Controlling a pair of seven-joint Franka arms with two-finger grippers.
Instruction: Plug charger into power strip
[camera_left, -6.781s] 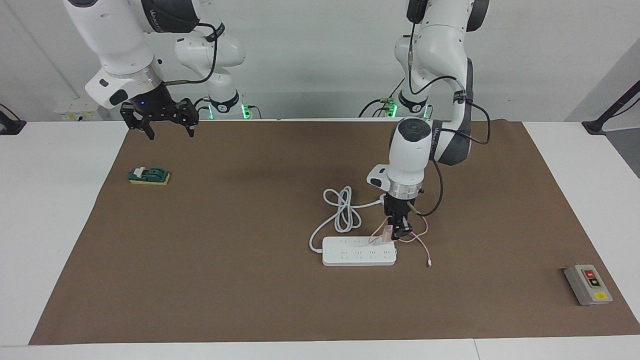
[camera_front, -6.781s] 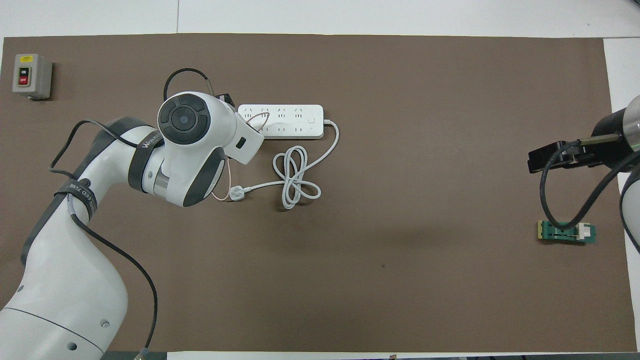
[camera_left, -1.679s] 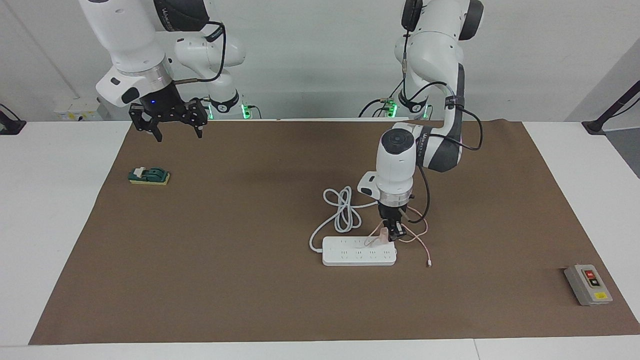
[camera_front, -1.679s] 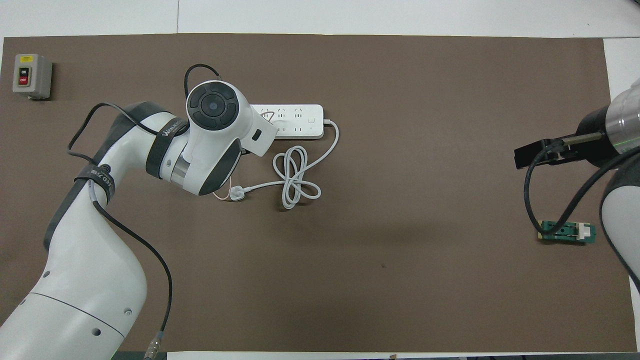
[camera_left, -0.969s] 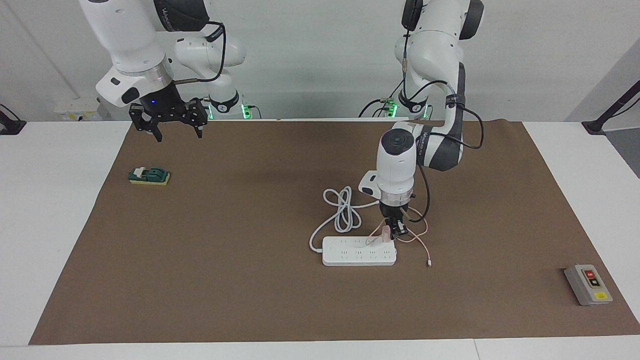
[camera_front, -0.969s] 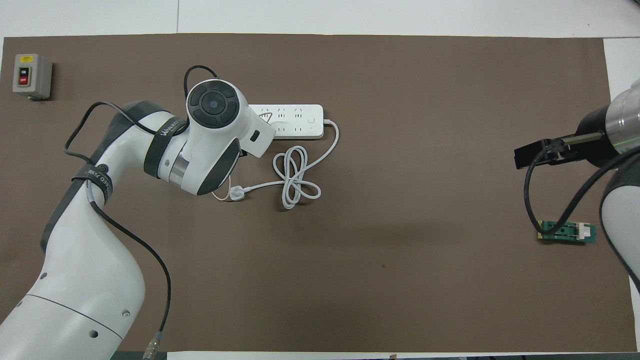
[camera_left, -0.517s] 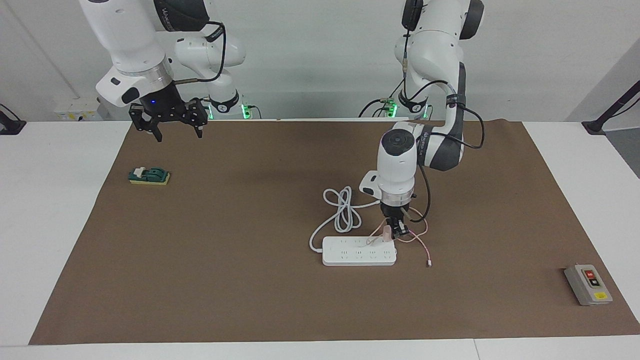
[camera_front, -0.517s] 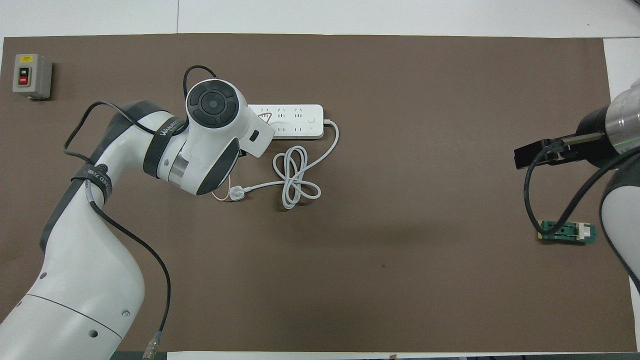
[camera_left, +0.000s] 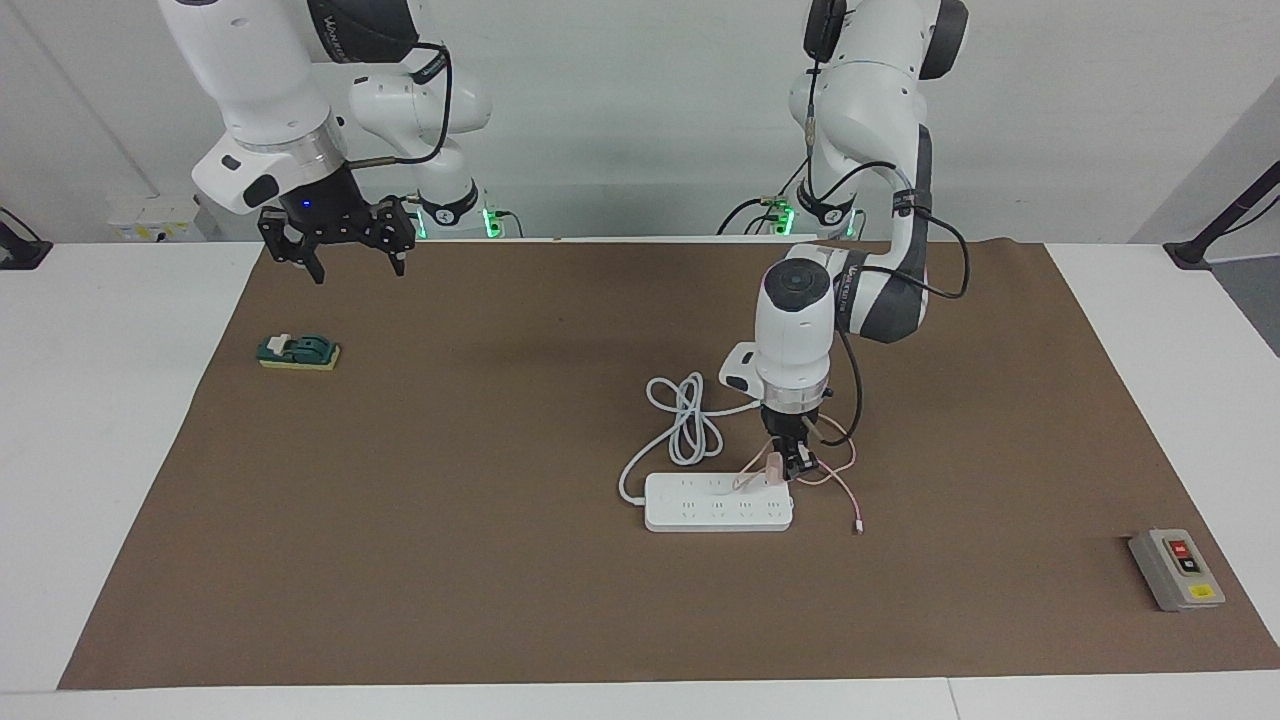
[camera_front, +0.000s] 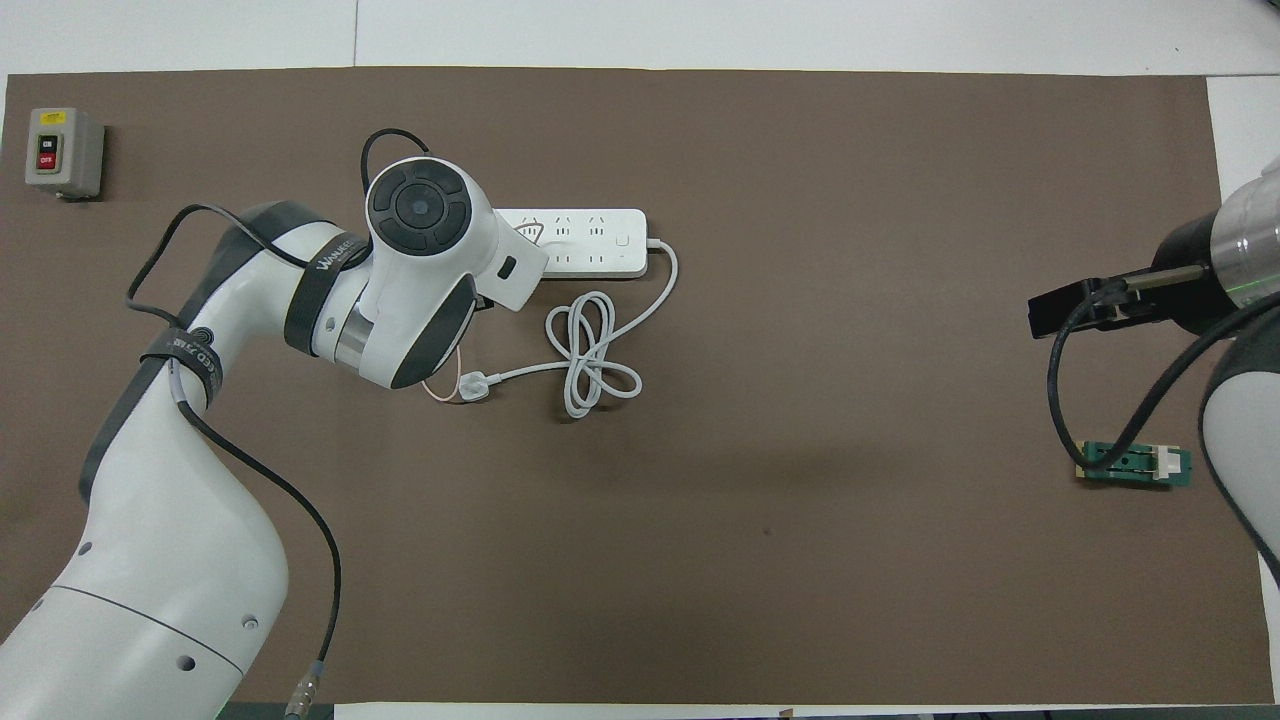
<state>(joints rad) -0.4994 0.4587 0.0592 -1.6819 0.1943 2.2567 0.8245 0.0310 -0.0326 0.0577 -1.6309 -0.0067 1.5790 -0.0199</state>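
The white power strip (camera_left: 716, 503) (camera_front: 590, 243) lies flat on the brown mat, its thick cord looped beside it on the robots' side. My left gripper (camera_left: 786, 466) points straight down over the strip's end toward the left arm, shut on the pale-pink charger (camera_left: 773, 466), which sits just above or at the sockets; contact cannot be judged. The charger's thin pink cable (camera_left: 845, 493) trails onto the mat. In the overhead view the left arm hides the charger and gripper. My right gripper (camera_left: 352, 262) hangs open above the mat's corner near its own base, waiting.
A small green device (camera_left: 298, 352) (camera_front: 1133, 464) lies toward the right arm's end. A grey box with red and yellow buttons (camera_left: 1176, 569) (camera_front: 63, 151) stands at the left arm's end, farther from the robots. The white plug (camera_front: 476, 385) of the strip's cord lies nearer the robots.
The left arm has shifted very slightly over the strip's end, still holding the charger. The right arm has moved slightly.
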